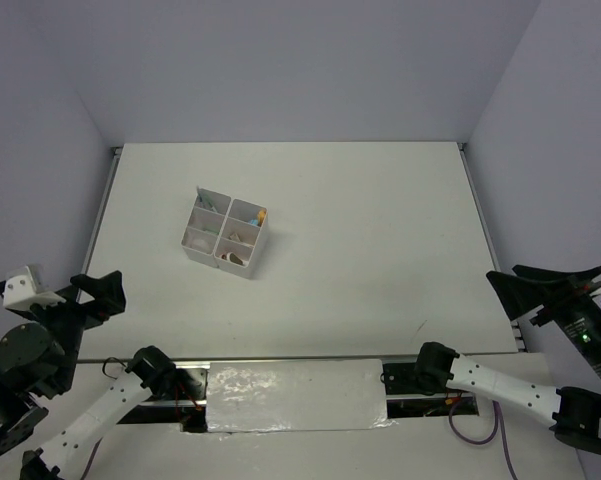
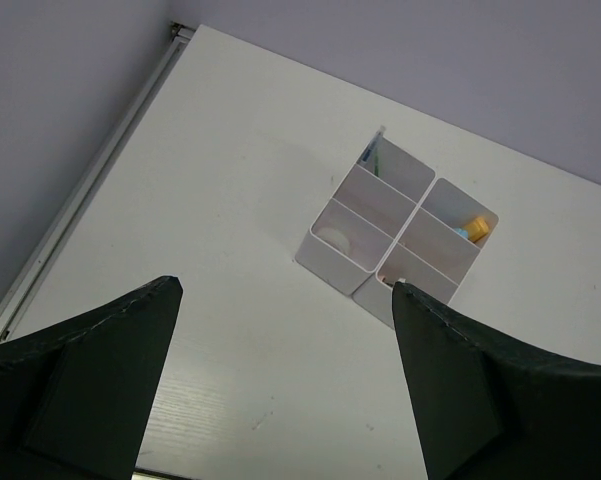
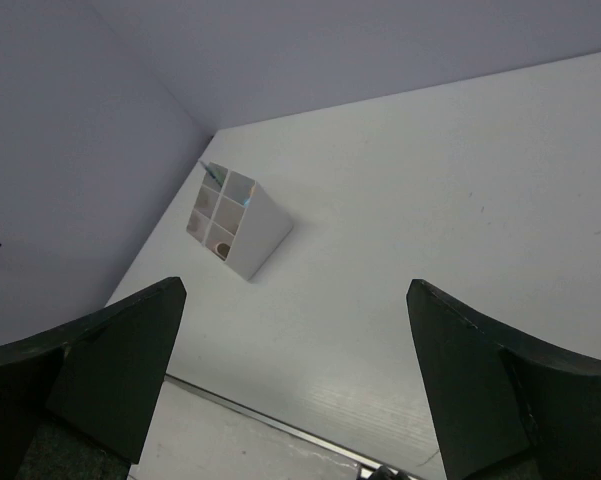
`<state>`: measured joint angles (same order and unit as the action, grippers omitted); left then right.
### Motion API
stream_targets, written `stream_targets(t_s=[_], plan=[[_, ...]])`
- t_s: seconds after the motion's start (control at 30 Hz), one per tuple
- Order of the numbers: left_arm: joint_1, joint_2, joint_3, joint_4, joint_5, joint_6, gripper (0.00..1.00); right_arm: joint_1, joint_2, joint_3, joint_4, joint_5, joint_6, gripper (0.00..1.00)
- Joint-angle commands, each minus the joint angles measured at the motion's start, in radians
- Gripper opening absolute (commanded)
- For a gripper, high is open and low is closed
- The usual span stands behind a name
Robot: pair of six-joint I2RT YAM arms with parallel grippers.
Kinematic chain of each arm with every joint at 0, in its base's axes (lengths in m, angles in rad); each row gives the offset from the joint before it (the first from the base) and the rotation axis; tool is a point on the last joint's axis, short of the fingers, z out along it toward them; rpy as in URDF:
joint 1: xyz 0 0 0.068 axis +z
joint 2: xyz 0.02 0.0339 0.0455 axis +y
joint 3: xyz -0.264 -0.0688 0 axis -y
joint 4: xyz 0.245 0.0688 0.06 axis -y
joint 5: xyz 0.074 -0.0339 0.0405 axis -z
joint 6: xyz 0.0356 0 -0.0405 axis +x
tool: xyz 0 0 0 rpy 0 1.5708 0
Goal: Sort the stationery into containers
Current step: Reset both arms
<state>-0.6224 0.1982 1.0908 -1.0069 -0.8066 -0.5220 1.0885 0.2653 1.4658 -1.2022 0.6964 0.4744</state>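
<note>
See box (image 1: 225, 232) on table (image 1: 380, 250), left of centre, well apart from both arms. Spot orange-yellow marker (image 2: 475, 226) in far-right compartment, thin pen (image 2: 370, 152) leaning in far-left one. Read left claw (image 2: 285, 290) and right claw (image 3: 295, 290) as spread wide, gripping nothing.

Stationery (image 2: 475, 227) inside box (image 2: 332, 268) too small to name; left gripper (image 2: 285, 288) fingers (image 2: 90, 380) cut off at 6 o'clock, right gripper (image 3: 296, 288) likewise.
</note>
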Motion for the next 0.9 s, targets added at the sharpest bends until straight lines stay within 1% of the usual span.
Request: stream_targets(t_s=[0.0,0.2,0.47,0.67,0.87], plan=[[0.003,-0.019,0.035,-0.027,-0.002,0.011,0.99,-0.001,-0.004,-0.039,-0.014,-0.023,-0.003,1.0],[0.003,-0.002,0.021,-0.013,0.007,0.014,0.99,-0.001,0.006,-0.062,-0.025,0.011,0.007,1.0],[0.001,-0.008,0.018,-0.019,0.0,-0.003,0.99,0.001,-0.015,-0.105,0.012,0.044,-0.011,1.0],[0.001,-0.034,0.021,-0.025,-0.008,-0.01,0.99,-0.001,-0.021,-0.124,0.044,0.041,-0.037,1.0],[0.003,-0.023,0.021,-0.025,-0.006,-0.01,0.99,0.001,0.0,-0.142,0.056,0.041,-0.042,1.0]])
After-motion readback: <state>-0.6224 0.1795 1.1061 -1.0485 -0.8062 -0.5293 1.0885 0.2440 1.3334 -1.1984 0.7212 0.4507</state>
